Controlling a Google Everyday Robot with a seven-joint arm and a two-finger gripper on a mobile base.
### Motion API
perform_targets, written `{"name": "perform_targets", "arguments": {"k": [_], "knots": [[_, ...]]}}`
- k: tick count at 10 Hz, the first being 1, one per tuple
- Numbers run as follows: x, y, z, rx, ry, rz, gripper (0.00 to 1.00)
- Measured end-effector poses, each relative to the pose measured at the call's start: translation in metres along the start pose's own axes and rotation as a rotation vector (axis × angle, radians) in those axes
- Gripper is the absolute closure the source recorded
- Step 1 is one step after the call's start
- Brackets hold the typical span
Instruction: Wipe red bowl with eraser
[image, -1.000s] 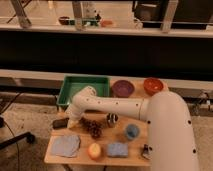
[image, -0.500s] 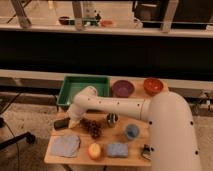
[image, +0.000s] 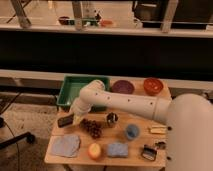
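**A:** At the near edge of the bench (image: 56, 134), what lies there?

**B:** Running from 7 o'clock round to 5: a blue-grey cloth (image: 65, 145), a round orange-yellow thing (image: 94, 150), a blue sponge (image: 117, 149) and a small black-and-metal item (image: 147, 151).

**A:** And in the middle?

**B:** A dark knobbly cluster (image: 91, 128), a metal cup (image: 112, 119), a round blue object (image: 131, 131) and, toward 3 o'clock, a pale yellow piece (image: 157, 130).

**A:** Where is the tool?

**B:** The tool (image: 77, 119) is out at 9 o'clock, tip raised above the bench, drawn narrow on the right end of the eraser (image: 64, 120). The eraser is held up off the bench at the left edge.

**A:** What crowds it?

**B:** The cluster sits just beside the tool at its 4 o'clock. The white arm (image: 130, 102) slants across the bench from the robot's body (image: 192, 132) at the right, passing over the space behind the cup.

**A:** Farther back?

**B:** A green bin (image: 70, 87) at 11 o'clock, a purple bowl (image: 122, 87) at 12, and the red bowl (image: 153, 85) at 1 o'clock, upright, well apart from the eraser. The arm and the purple bowl lie between them.
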Motion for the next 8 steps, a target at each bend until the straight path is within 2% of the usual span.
{"name": "perform_targets", "arguments": {"k": [1, 4, 6, 8], "knots": [[0.006, 0.001, -0.011, 0.007, 0.005, 0.008, 0.91], [0.057, 0.007, -0.051, 0.041, 0.015, 0.116, 0.91], [0.106, 0.010, -0.086, 0.074, 0.052, 0.192, 0.91], [0.141, 0.006, -0.118, 0.108, 0.098, 0.233, 0.91]]}}
